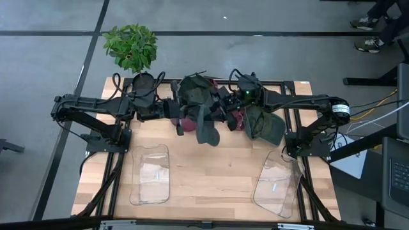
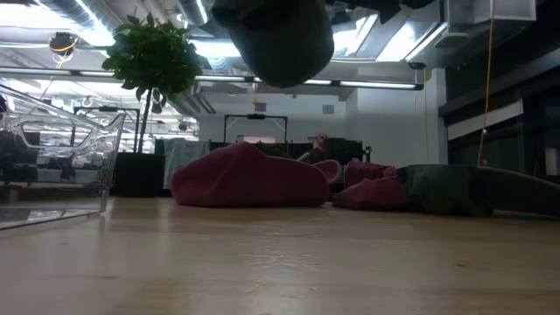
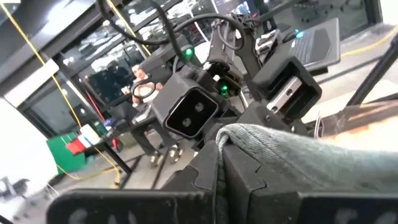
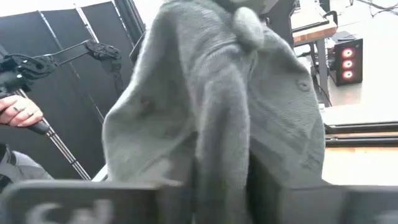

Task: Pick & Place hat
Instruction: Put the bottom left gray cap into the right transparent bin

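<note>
**Grey hat hanging between both grippers**

You are looking at a grey hat [image 1: 197, 105] being held up over the table's back middle. Both the left gripper [image 1: 174, 108] and the right gripper [image 1: 223, 105] are clamping its fabric. Only the low view is showing it clear of the wood, with red hats [image 2: 249, 175] lying beneath. From above you are seeing two clear bins [image 1: 150, 174], one potted plant [image 1: 131, 46].

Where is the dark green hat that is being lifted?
In the high view, the dark green hat hangs mid-table between the left gripper and right gripper, above the red hats.
</note>
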{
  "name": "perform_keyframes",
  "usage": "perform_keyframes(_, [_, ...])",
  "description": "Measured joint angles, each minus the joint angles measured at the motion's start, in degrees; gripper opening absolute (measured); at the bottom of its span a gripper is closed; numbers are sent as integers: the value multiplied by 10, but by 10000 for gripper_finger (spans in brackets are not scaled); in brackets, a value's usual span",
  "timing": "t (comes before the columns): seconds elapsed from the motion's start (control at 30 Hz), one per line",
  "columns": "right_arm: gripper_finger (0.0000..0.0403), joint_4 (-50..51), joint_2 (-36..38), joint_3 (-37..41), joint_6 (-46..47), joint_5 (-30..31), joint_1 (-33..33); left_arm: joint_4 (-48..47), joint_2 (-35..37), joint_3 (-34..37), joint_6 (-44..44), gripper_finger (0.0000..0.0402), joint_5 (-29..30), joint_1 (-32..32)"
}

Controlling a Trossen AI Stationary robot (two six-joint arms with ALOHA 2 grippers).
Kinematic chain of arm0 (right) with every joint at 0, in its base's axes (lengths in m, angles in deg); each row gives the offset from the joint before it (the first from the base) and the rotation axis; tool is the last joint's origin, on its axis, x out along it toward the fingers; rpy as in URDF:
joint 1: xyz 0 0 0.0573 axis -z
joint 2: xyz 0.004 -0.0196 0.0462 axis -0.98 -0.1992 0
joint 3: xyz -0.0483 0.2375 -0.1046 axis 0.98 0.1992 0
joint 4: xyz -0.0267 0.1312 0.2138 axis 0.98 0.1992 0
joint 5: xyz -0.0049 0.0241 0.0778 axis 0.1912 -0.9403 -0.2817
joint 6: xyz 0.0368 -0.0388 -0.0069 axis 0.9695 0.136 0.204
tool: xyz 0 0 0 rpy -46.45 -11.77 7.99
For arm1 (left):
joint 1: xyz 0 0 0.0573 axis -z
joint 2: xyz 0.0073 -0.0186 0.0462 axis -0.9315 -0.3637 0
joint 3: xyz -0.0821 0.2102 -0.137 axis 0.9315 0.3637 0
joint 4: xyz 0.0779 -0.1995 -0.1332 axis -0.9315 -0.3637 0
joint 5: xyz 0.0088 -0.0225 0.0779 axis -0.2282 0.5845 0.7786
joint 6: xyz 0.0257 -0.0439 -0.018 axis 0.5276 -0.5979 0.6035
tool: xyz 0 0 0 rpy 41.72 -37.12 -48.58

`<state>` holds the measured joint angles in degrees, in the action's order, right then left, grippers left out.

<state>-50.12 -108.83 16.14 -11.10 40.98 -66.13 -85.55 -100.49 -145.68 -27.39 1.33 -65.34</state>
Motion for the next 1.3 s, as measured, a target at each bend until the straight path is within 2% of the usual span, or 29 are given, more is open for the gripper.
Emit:
perform_keyframes(0.07, [39,1,1,0,-8,-6,0,0,0,0,-26,18,0,0])
perform_keyframes(0.13, [13,1,1,0,-14,-8,0,0,0,0,-44,24,6,0])
perform_keyframes(0.33, [13,6,1,0,-12,-8,0,-35,9,0,-112,54,37,0])
perform_keyframes(0.57, [7,29,1,0,-33,13,0,-69,45,0,-232,131,53,0])
perform_keyframes(0.7, [4,64,1,0,-73,78,-2,-74,69,0,-328,178,54,-1])
perform_keyframes(0.8, [4,73,1,0,-125,157,-12,-93,84,0,-428,202,56,-5])
perform_keyframes(1.0, [5,72,1,0,-259,318,-48,-140,100,0,-597,213,53,-6])
perform_keyframes(1.2, [5,83,1,-7,-311,424,-80,-178,100,0,-631,211,52,-6])
perform_keyframes(1.3, [5,148,10,-40,-286,436,-87,-185,101,0,-631,210,52,-6])
